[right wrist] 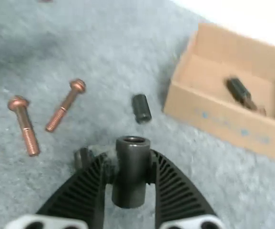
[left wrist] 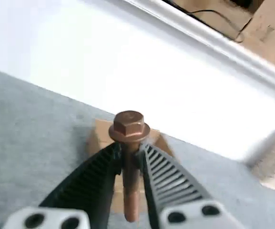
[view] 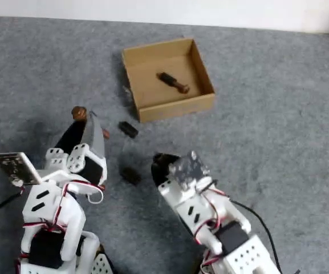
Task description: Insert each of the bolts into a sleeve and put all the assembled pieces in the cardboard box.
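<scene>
— What does each camera add?
— From my right wrist: a loose bolt [right wrist: 24,126] and a second bolt [right wrist: 63,106] lie near each other on the grey carpet [right wrist: 56,43]. A loose sleeve [right wrist: 141,108] lies just before the box. From the high view: another sleeve [view: 131,175] lies between my two arms.

— Box contents?
— The cardboard box [view: 153,111] is open-topped. One assembled piece [view: 173,83] lies on its floor, well off the walls.

— Grippers?
— My left gripper [left wrist: 129,150] is drawn narrow, clamping a bolt [left wrist: 129,126] by the shank just under its head, head outward toward the box. My right gripper [right wrist: 130,157] is almost shut, gripping a dark sleeve [right wrist: 130,183] across its sides, with the bore's open end showing.
</scene>
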Controlling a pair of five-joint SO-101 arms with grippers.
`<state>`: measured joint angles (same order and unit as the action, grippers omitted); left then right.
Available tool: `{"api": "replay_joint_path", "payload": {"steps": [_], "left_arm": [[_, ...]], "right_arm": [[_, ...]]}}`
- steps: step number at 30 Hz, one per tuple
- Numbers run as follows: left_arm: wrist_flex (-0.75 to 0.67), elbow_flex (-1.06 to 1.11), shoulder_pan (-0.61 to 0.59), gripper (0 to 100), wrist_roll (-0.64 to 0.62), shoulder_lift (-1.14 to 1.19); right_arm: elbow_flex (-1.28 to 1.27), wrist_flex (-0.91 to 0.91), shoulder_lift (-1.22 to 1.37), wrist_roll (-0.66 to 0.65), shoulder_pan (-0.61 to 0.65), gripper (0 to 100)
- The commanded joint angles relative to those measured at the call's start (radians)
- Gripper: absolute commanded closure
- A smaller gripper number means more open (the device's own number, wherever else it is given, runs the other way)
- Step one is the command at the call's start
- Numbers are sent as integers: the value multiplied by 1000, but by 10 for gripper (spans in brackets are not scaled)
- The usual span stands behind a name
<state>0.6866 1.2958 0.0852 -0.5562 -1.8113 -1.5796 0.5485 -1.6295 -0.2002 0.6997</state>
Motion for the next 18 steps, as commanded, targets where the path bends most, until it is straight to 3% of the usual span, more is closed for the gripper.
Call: {"api": "replay_joint_path", "payload": {"steps": [1, 10, 18], "left_arm": [[-40, 18, 120, 995, 43, -15], [-37, 77, 219, 995, 51, -15], [49, 79, 329, 995, 46, -15]], "right_arm": [[-77, -10, -208, -60, 45, 995], [-82, 39, -183, -75, 70, 995], [-76, 39, -183, -77, 73, 995]]}}
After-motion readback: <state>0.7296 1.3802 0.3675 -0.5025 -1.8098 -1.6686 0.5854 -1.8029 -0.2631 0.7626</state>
